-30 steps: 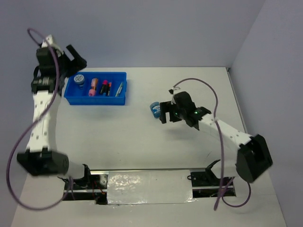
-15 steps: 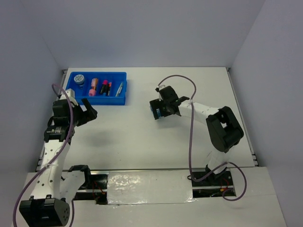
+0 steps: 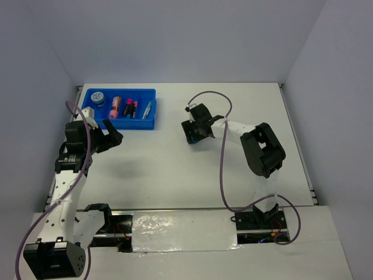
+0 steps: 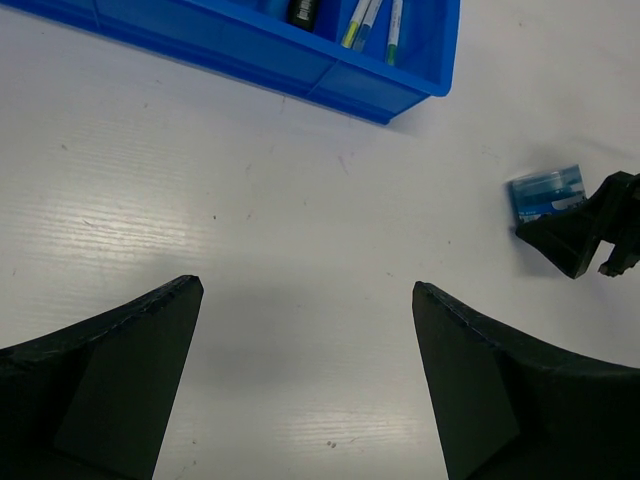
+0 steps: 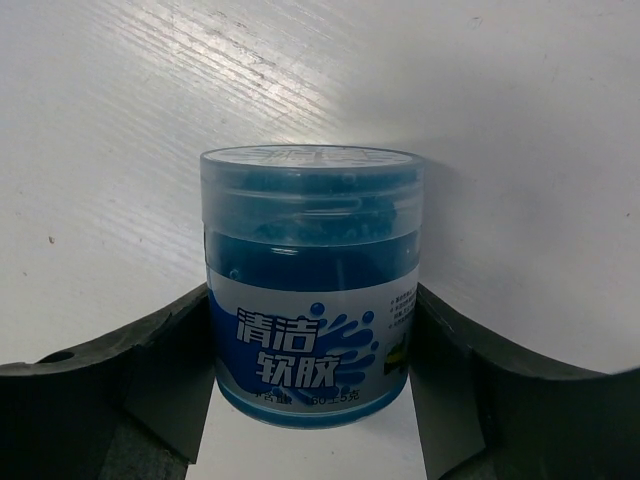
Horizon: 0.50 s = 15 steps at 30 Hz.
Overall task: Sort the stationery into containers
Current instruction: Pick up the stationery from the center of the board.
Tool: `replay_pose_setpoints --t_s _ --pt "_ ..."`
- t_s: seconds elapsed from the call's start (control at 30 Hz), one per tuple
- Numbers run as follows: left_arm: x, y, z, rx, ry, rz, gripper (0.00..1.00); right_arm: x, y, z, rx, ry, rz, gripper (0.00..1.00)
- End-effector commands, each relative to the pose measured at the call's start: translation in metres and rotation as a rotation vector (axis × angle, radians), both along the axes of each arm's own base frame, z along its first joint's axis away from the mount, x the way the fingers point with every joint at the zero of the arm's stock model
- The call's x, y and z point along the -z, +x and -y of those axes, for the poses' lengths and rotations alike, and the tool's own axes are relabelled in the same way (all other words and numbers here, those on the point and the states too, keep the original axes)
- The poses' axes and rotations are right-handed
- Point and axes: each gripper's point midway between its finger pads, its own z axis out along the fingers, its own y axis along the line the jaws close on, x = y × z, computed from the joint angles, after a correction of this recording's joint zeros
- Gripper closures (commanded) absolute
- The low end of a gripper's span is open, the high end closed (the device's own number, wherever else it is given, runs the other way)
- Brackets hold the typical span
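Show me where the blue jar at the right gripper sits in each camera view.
Top external: blue jar centre, mostly under the right gripper.
Left wrist: right edge, on its side.
Right wrist: centre, between the fingers.
Shared landmark: the right gripper's black fingers beside the jar.

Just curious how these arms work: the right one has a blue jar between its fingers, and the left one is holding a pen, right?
Not quite. The left gripper holds nothing: the left wrist view shows it open above the table. The right gripper does have the blue jar between its fingers.
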Motion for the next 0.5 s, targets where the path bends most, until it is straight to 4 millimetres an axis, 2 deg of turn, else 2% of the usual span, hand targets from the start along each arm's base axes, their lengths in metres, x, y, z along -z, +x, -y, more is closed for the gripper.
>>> replay_pose_setpoints --t_s 0.0,0.03,0.07,0.1,0.13,0.17,0.2,0.23,0.27,0.3,0.33,0.37,0.4,0.43,0.47 --pt "-0.014 0.008 0.004 0.041 0.005 0.063 0.01 -0.022 0.001 -0.009 -0.020 0.053 0.063 0.75" --pt "-0.013 0.009 0.007 0.050 -0.010 0.061 0.01 -0.028 -0.002 -0.009 -0.021 0.072 0.076 0.80" --pt "-0.013 0.011 0.018 0.094 -0.064 0.066 0.01 -0.045 -0.013 -0.018 -0.062 0.146 0.101 0.86" --pt "-0.013 0.013 0.018 0.095 -0.062 0.080 0.01 -0.055 -0.021 -0.022 -0.092 0.191 0.115 0.87" --pt "-0.013 0.012 0.040 0.172 -0.161 0.075 0.01 -0.051 -0.040 -0.022 -0.126 0.229 0.093 0.88" --pt "-0.005 0.009 0.055 0.216 -0.224 0.057 0.01 -0.084 -0.059 -0.036 -0.211 0.342 0.122 0.90" --pt "-0.005 0.008 0.072 0.269 -0.283 0.056 0.01 -0.100 -0.066 -0.042 -0.253 0.408 0.160 0.93" --pt "-0.015 0.006 0.111 0.372 -0.376 0.066 0.01 -0.098 -0.084 -0.042 -0.283 0.452 0.145 0.94" --pt "-0.019 0.004 0.130 0.410 -0.413 0.068 0.01 -0.108 -0.096 -0.044 -0.320 0.500 0.150 0.98" --pt "-0.028 0.001 0.152 0.440 -0.465 0.068 0.01 -0.137 -0.111 -0.049 -0.385 0.586 0.193 1.00" --pt "-0.036 -0.006 0.190 0.525 -0.469 0.087 0.01 -0.134 -0.122 -0.045 -0.393 0.603 0.181 1.00" --pt "-0.052 -0.007 0.206 0.553 -0.482 0.108 0.01 -0.140 -0.130 -0.045 -0.409 0.625 0.184 1.00" --pt "-0.050 -0.017 0.232 0.601 -0.491 0.069 0.01 -0.157 -0.141 -0.044 -0.440 0.665 0.203 1.00" --pt "-0.051 -0.014 0.238 0.573 -0.475 0.067 0.01 -0.158 -0.150 -0.041 -0.452 0.675 0.199 1.00" --pt "-0.063 -0.012 0.245 0.573 -0.475 0.082 0.01 -0.163 -0.157 -0.040 -0.461 0.694 0.206 1.00"
